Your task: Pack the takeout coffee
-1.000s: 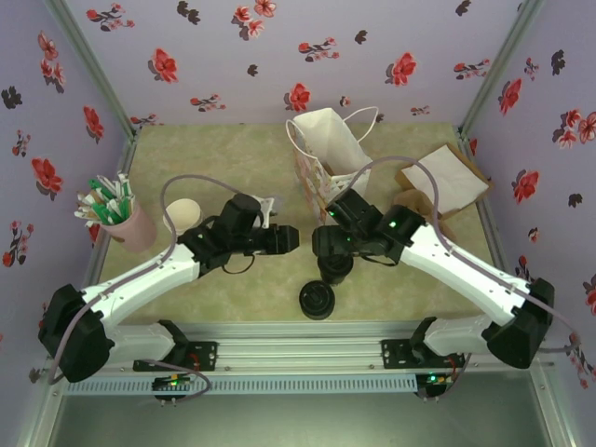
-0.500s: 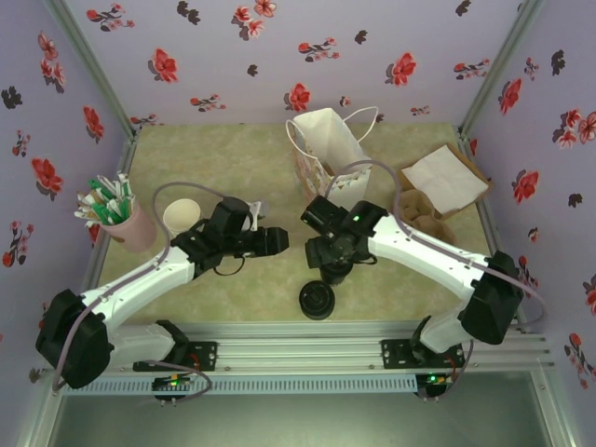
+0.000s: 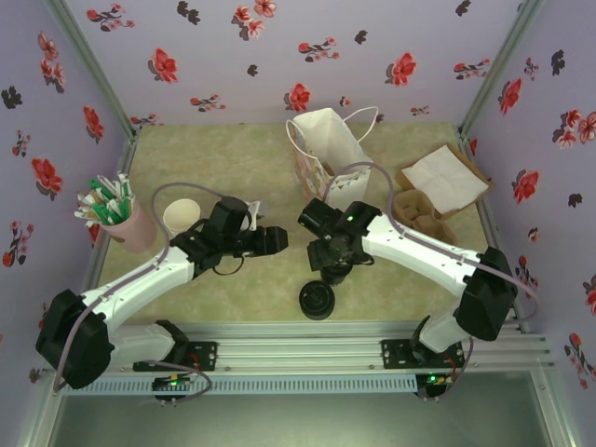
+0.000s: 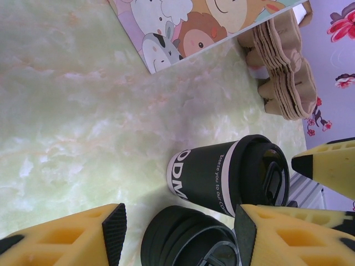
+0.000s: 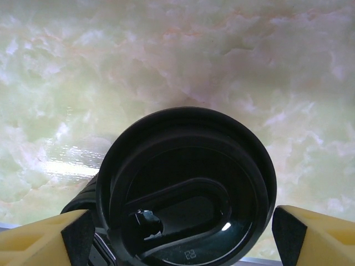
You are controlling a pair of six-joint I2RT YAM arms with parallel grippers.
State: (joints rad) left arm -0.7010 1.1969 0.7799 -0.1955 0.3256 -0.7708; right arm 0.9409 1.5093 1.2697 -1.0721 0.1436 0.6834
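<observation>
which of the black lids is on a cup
The lid under the right gripper caps the lettered cup; the other lids lie loose beside it.

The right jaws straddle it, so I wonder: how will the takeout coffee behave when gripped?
The takeout coffee looks like paper, so its wall probably dents under a hard squeeze. Its glossy lid, flanked by the right gripper, might slip or pop off. Upright on a narrower base, it may tip if nudged.

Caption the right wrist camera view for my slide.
The open right gripper straddles the black-lidded takeout coffee, seen from above on the green marbled table.
</observation>
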